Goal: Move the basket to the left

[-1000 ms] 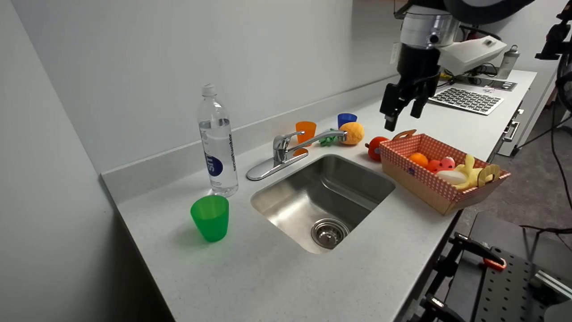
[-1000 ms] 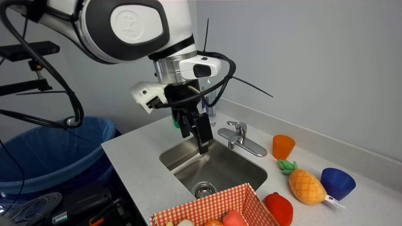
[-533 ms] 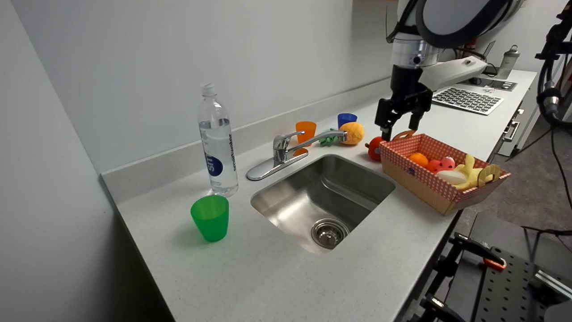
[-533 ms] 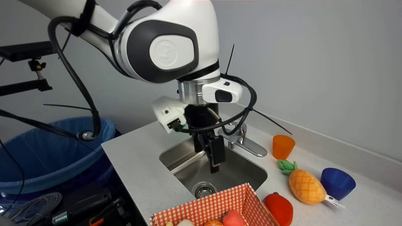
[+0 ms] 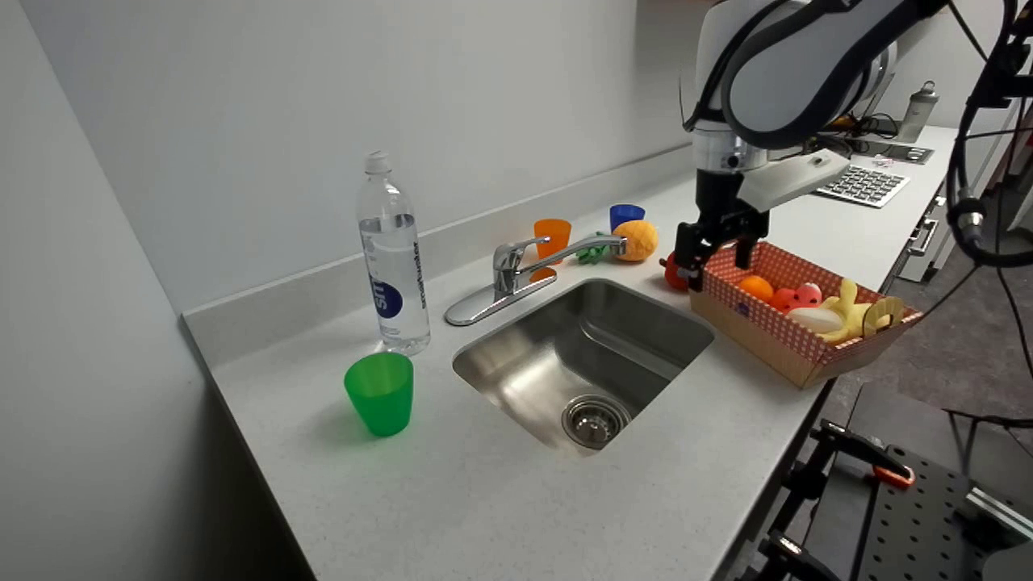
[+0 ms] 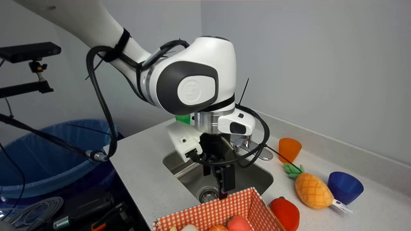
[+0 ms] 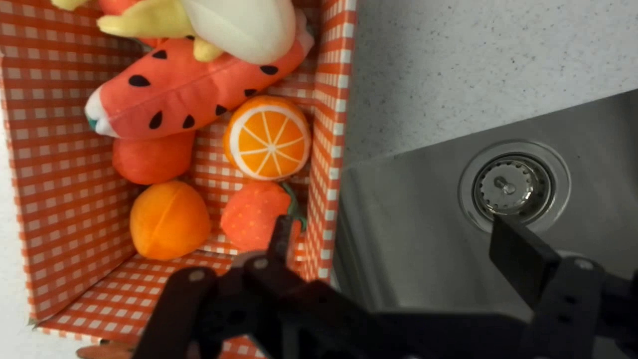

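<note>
Gingham basket (image 5: 746, 323): in an exterior view, on the countertop (image 5: 484, 500) at the edge opposite the wall (image 5: 500, 97), just beside the sink (image 5: 516, 379).
Gripper (image 5: 717, 272): parted fingers at the basket's end nearer the wall edge.
Smartwater bottle (image 5: 393, 266): toward the back corner, beside the green cup (image 5: 383, 395).
Plush pineapple (image 6: 313, 191): in an exterior view, toward the wall edge, beside the blue cup (image 6: 345, 187).
Lower finger (image 6: 228, 178): at the basket's sink-side rim; contact unclear.
Sink-side rim: in the wrist view, between the spread fingers, one over the plush strawberry (image 7: 254, 214), the other over the sink.
</note>
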Controlling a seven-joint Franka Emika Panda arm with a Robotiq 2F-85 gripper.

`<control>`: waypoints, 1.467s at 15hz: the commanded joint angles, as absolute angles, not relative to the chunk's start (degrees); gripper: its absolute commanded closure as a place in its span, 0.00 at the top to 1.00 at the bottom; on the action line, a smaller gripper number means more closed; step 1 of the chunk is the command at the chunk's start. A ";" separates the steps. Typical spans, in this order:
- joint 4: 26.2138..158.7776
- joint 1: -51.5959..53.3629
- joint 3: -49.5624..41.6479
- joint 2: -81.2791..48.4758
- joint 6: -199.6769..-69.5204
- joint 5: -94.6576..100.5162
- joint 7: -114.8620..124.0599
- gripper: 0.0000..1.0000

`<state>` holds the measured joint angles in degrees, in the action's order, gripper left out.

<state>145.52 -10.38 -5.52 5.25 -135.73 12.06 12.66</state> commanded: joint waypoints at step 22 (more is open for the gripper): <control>148.10 -6.17 -4.39 2.97 -144.47 15.15 8.00 0.02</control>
<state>146.00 -7.72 -4.95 0.53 -142.45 16.18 10.43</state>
